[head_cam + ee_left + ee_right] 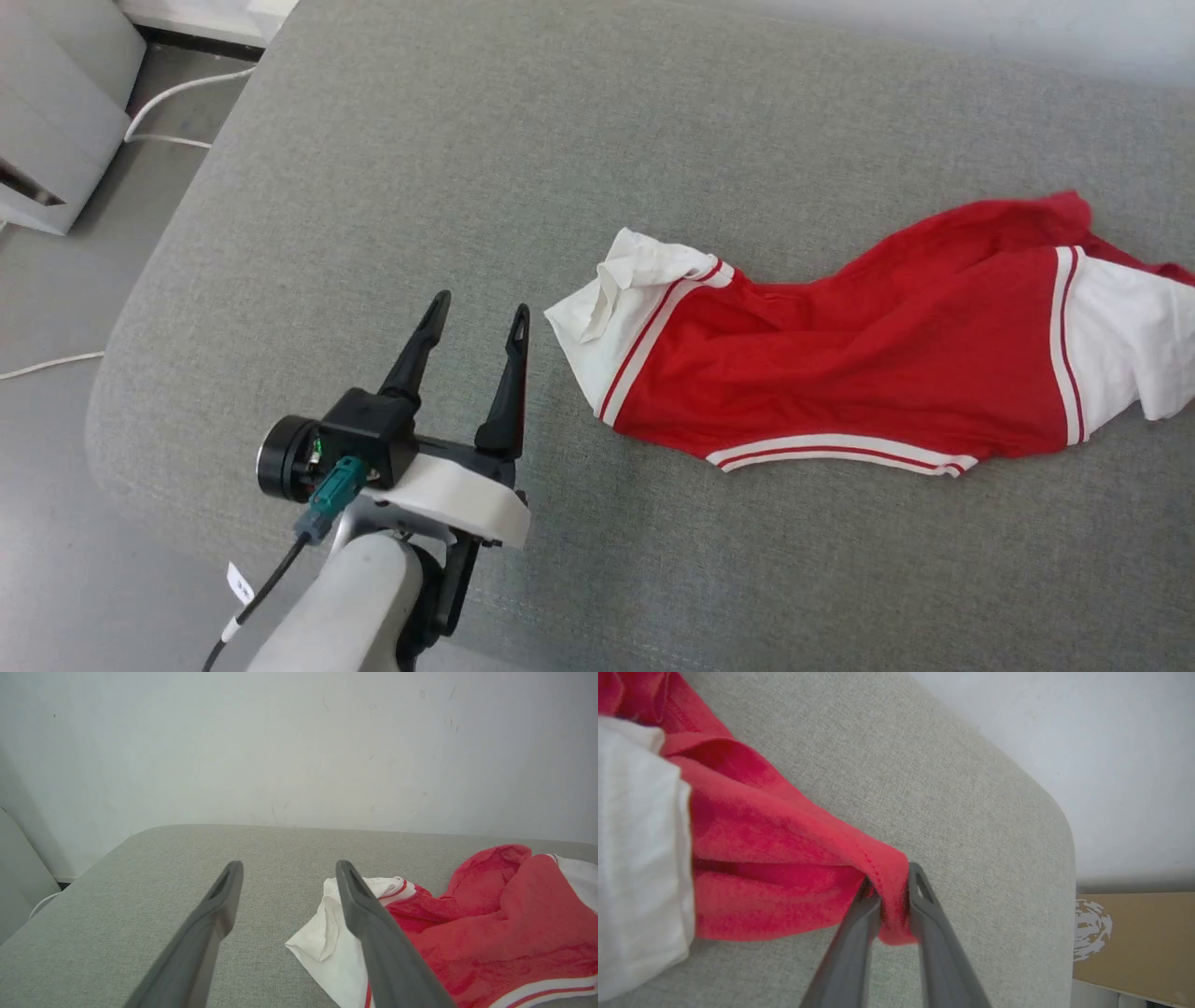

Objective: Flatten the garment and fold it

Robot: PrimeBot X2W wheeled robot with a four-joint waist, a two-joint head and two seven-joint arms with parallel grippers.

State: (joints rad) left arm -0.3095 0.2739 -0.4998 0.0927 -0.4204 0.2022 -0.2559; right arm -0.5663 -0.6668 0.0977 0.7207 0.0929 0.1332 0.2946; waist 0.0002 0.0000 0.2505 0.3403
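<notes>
pinching only a thin fold of garment (775,858) in right gripper (891,884), with left gripper (478,315) wide, empty; could slip free if tugged hard.

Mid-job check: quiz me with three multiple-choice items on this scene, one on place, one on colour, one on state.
1. The garment lies where from the left claw? A) its left B) its right C) under it
2. The sleeves are: A) black B) blue C) white
3. The right claw is: A) shut on the garment's red edge B) wide open C) holding a cable
Answers: 1 B, the head view shows it rightward; 2 C, both sleeves are white; 3 A, red fabric sits pinched in it.
</notes>
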